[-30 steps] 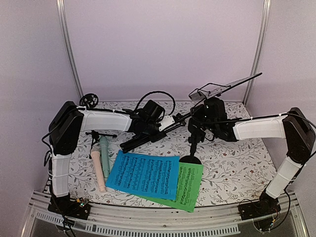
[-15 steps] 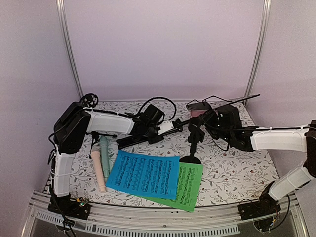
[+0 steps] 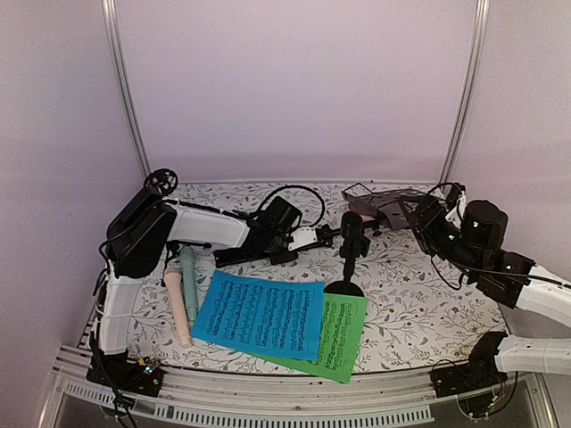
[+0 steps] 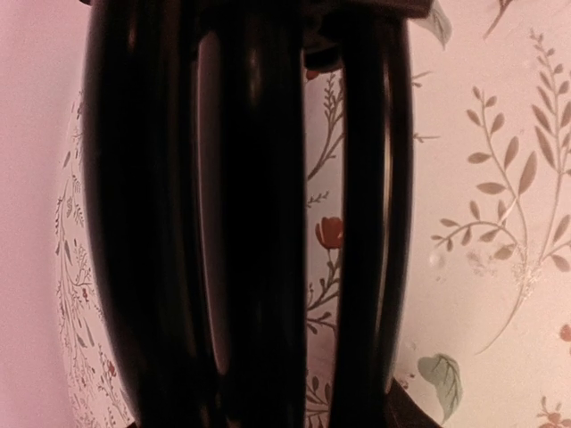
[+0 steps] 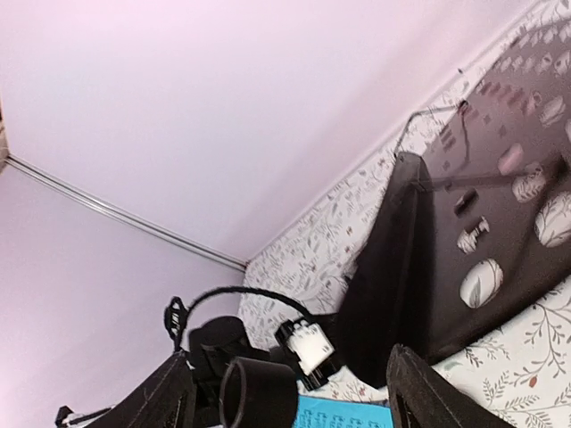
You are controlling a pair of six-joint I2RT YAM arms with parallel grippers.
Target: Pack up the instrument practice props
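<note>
The black music rack lies on its side at the back. Its perforated plate (image 3: 393, 207) rests low near the back right, and its folded tripod legs (image 3: 245, 254) point left. My left gripper (image 3: 302, 239) is shut on the rack's pole; the left wrist view is filled by the black legs (image 4: 241, 232). My right gripper (image 3: 428, 218) is open and empty, just right of the plate (image 5: 500, 214). The blue sheet (image 3: 259, 312) overlaps the green sheet (image 3: 346, 337) at the front. The mint microphone (image 3: 189, 278) and pink microphone (image 3: 178, 308) lie at the left. One mic support (image 3: 350, 254) stands upright in the middle, another (image 3: 183, 242) lies under my left arm.
A small black round piece (image 3: 161, 181) stands at the back left corner. Cables (image 3: 290, 192) loop above my left wrist. Walls close the table on three sides. The floral cloth (image 3: 419, 303) covers the table.
My right gripper has let go of the rack's plate and pulled back to the right. The plate has dropped from tilted up to lying low. My left gripper has kept its hold.
</note>
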